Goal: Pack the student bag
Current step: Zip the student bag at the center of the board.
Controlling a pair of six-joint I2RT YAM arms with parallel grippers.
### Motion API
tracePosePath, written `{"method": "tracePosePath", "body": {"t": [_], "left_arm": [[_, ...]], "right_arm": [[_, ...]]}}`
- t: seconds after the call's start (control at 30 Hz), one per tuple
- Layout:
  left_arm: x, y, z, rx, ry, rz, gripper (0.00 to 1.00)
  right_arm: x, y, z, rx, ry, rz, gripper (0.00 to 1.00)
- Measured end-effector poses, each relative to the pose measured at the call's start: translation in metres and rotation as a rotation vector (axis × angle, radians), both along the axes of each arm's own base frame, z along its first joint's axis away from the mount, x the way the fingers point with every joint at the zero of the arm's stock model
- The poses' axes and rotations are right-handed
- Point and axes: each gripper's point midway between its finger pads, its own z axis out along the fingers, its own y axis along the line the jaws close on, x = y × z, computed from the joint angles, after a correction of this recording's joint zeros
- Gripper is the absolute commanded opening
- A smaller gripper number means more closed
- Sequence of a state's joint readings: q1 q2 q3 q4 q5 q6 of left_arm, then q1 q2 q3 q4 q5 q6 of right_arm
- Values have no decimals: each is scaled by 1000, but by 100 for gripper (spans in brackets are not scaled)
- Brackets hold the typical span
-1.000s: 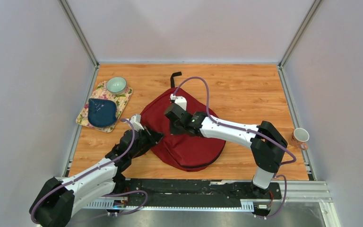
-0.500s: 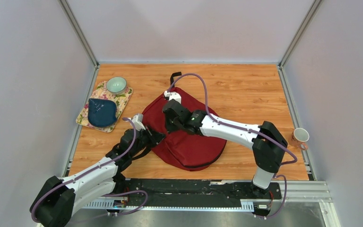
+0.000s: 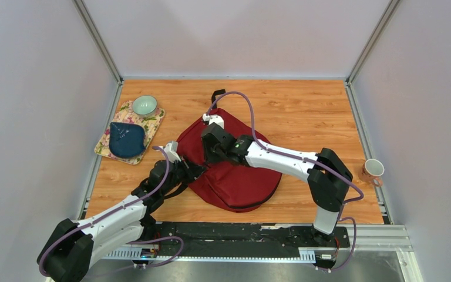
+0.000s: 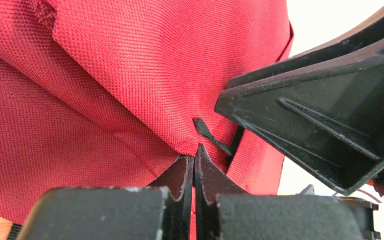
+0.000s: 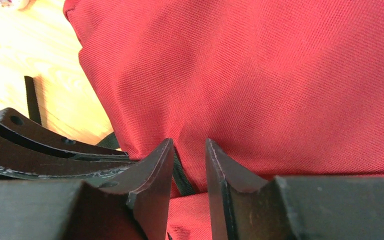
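Slumped on the middle of the table (image 3: 305, 111), the student bag (image 3: 235, 176) looks like soft, floppy cloth, best taken by a seam or zipper, with the left fingers (image 4: 177, 180) pinched shut on a fold and the right fingers (image 5: 152, 170) narrowly parted around a black strip (image 5: 180, 177).

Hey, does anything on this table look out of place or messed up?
Nothing is spilled or damaged. One oddity: the mug sits alone at the table's right edge, far from the bowl and blue pouch on the floral mat at left. The student bag lies mid-table, its fabric pinched by the left gripper.
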State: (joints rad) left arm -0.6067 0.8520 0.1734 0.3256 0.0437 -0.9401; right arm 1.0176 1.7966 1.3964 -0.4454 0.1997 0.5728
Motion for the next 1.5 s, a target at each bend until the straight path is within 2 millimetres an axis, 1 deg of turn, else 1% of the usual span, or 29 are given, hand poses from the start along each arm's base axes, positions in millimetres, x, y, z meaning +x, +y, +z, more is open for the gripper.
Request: {"method": "tracePosePath", "body": {"t": [0.23,0.43,0.63,1.0,1.5], "left_arm": [[0,0,1,2,1,0,0],[1,0,3,6,2,-1,0],[1,-1,4,8,4,-1,0],[1,-1,4,11,8,-2,0],[2,-1,5,15,10,-4,0]], "right_arm": [[-8,-11,-9,-33,6,30,34],[-19,-20,-11,-43,10,83,35],[-24,-17,-8,-35,7,136,36],[-27,-14,-3,-23,-5,184,39],[-31,-13,-7,-65,-41,229,39]]}}
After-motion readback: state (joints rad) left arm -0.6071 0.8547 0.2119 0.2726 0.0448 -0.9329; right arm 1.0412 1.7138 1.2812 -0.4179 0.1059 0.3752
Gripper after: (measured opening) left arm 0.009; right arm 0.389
